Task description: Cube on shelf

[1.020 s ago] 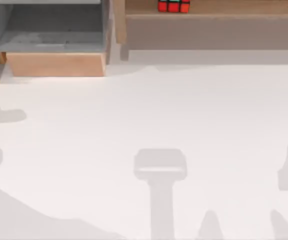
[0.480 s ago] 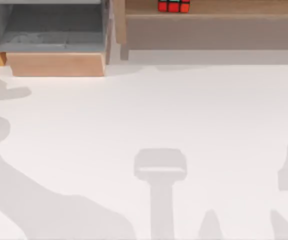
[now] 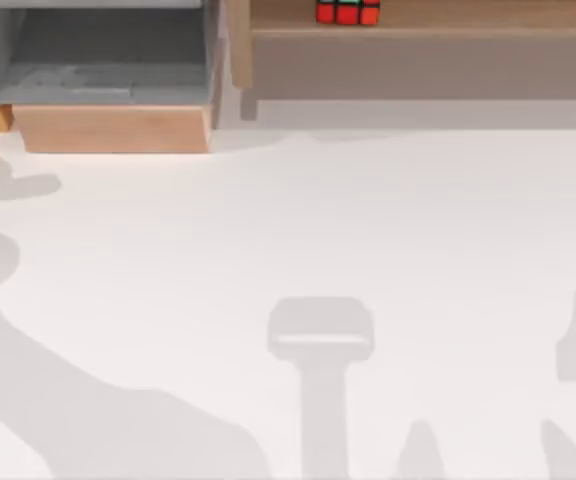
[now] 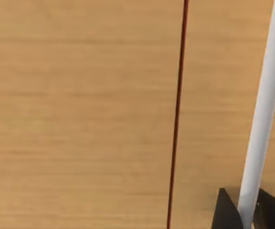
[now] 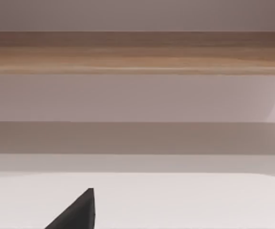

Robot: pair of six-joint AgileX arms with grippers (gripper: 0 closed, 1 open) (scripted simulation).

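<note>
The near part of the white table [image 3: 298,230] carries only soft grey shadows, a broad one sweeping in from the near left and a few smaller shapes at the near middle and near right, which I take to be cast by the arms and rig overhead. Farther back on the left stands a wooden box unit [image 3: 108,128] with a grey inside. To its right, along the far edge, runs the shelf [image 3: 468,18], a long light-brown board with a shaded recess beneath it. The cube [image 3: 347,11] sits on top of that board near its left end, red tiles and one green tile facing up, with nothing touching it. As I judge it, the placing is done and the left gripper is still at work on the handle bar of a wooden door. The cube's far side is cut off by the edge of the top view. The left wrist view looks close onto a wood-grain panel [image 4: 80,114] with a dark seam and a pale bar, and the right wrist view looks toward the shelf front across the table; the left catches two dark finger tips, one on each side of the bar, and the right only one, so I cannot tell whether the right gripper is open or closed.
</note>
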